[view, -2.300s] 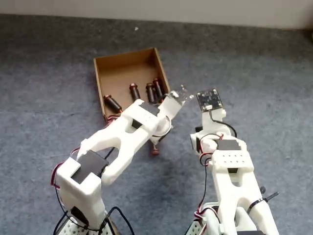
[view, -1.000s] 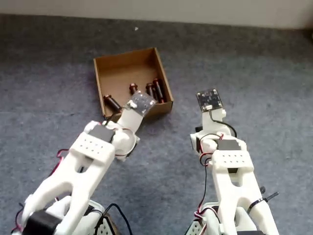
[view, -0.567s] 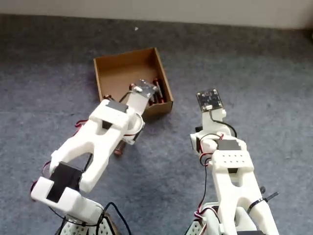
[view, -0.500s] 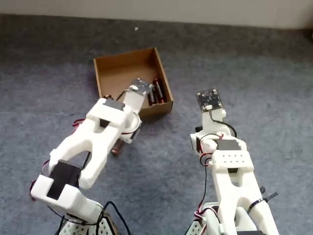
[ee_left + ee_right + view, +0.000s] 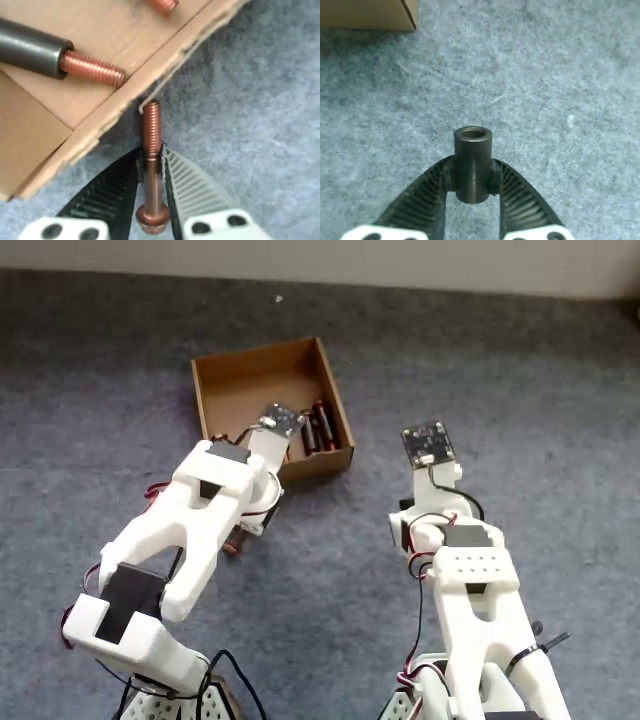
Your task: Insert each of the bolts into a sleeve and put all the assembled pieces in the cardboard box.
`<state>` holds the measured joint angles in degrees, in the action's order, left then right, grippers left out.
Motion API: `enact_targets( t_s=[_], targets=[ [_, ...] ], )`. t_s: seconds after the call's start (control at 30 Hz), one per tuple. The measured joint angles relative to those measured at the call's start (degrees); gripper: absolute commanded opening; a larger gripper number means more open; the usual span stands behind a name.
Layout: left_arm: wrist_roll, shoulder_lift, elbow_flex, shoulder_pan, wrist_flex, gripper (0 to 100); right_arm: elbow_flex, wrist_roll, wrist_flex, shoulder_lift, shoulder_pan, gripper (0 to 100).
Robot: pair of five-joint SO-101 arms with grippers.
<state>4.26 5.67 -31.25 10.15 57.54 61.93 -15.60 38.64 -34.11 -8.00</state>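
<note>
Carpet (image 5: 520,370), grey and rough, covers the table in the high view. A cardboard box (image 5: 255,352) sits open on it, ahead of my left arm (image 5: 200,530). That arm stretches forward until its wrist hangs over the box's near wall and hides part of the inside. Beside the wrist, dark assembled pieces (image 5: 318,427) lie on the box floor against the right wall. My right arm (image 5: 470,585) stands well apart from the box, over bare carpet.

In the left wrist view, my left gripper (image 5: 150,165) is nearly closed, one black finger and one pale finger clamped on the shank of a copper bolt (image 5: 151,145). The flanged head sits at the camera end. The threaded tip points at the box and reaches its torn near wall (image 5: 100,125), which lies slantwise across the bolt's line. Beyond the wall, one assembled piece (image 5: 30,47) lies on the box floor, copper thread poking from its dark sleeve.

In the right wrist view, my right gripper (image 5: 471,172) is partly closed around a dark sleeve (image 5: 472,165), held with its open bore facing the camera. Carpet lies under it, and a box corner (image 5: 370,12) shows farther off.
</note>
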Motion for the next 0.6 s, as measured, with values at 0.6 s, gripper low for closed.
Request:
enact_targets(
  t_s=[0.6],
  targets=[
    [-18.4, -34.4, -16.3, -0.4, 1.9, 1, 0.0, 0.0, 0.0, 0.0, 0.0, 0.4]
  ],
)
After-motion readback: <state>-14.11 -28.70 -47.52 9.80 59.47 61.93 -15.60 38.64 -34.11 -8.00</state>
